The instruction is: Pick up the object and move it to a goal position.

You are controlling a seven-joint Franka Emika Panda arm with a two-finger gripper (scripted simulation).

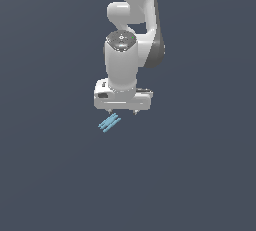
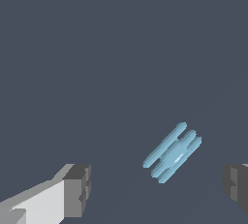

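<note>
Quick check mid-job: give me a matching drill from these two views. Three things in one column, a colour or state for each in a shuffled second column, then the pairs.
Things:
1. object
2. gripper
3. fingertips

Descriptions:
A. dark grey pads
B. light blue, thin parallel bars
C. white body, jaws open, holding nothing

Pairs: 1-B, 2-C, 3-A

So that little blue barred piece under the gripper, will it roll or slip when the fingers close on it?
The light-blue piece lies flat as joined parallel bars, so it probably won't roll. It looks rigid and, being far smaller than the open gripper, probably light. Its thin profile could let it twist or slip if the fingers close off-centre.
</note>
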